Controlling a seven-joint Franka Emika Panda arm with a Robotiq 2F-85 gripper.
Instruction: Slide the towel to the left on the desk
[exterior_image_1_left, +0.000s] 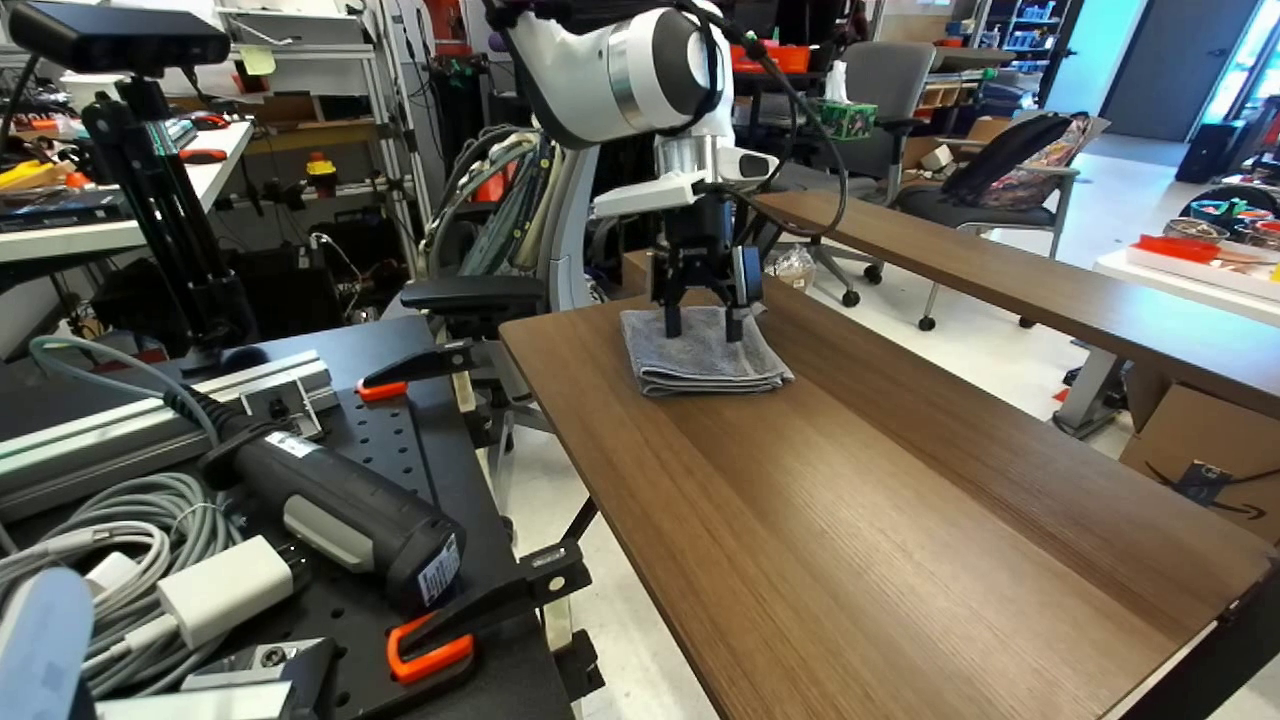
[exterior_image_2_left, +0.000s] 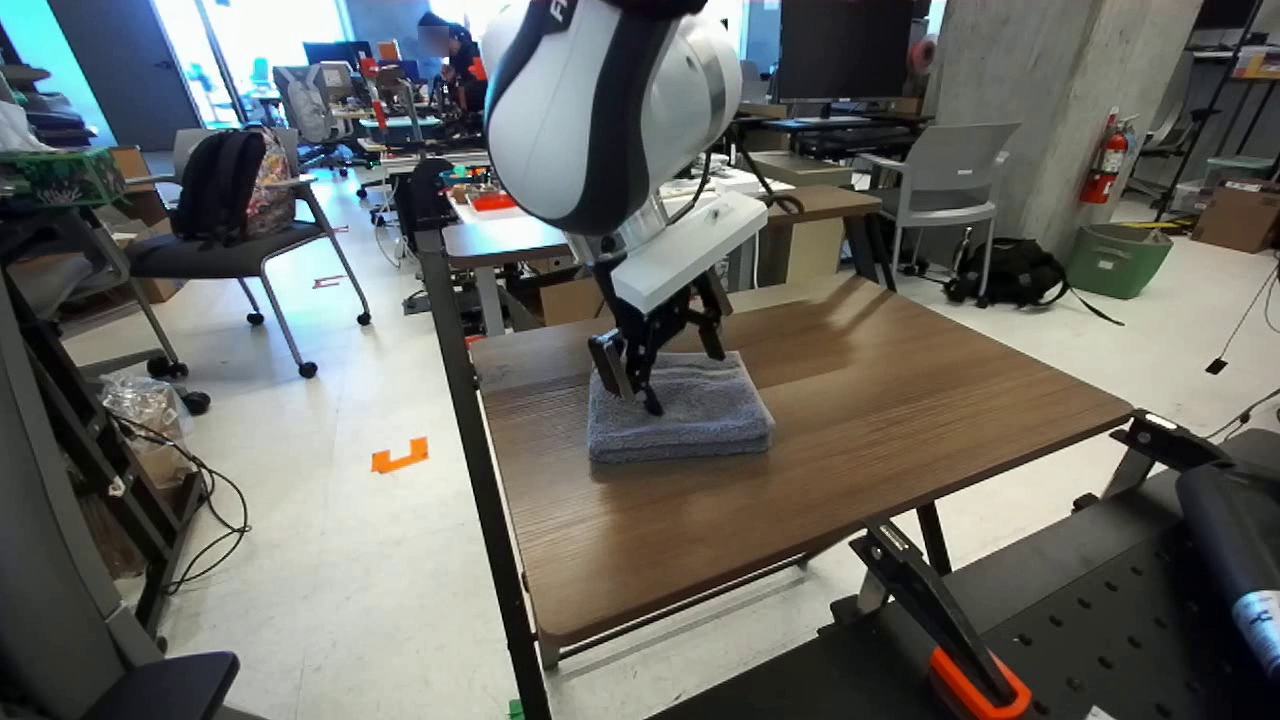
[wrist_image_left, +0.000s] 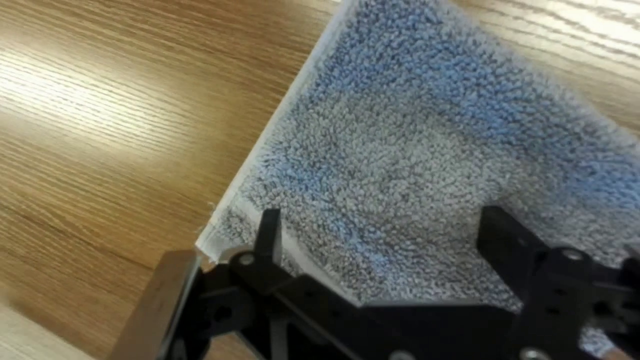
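Observation:
A grey folded towel lies flat on the brown wooden desk. In an exterior view the towel lies near the desk's narrow end, and several folded layers show at its edge. My gripper points down over the towel with its two fingers apart. In an exterior view the gripper has its fingertips at the towel's top. In the wrist view the gripper is open, with the towel spread under and between the fingers. I cannot tell whether the fingertips press into it. The towel's near part is hidden by the gripper.
A black cart top with cables, a black handheld tool and orange-tipped clamps stands beside the desk. An office chair is close to the desk's end. A black post rises along a desk edge.

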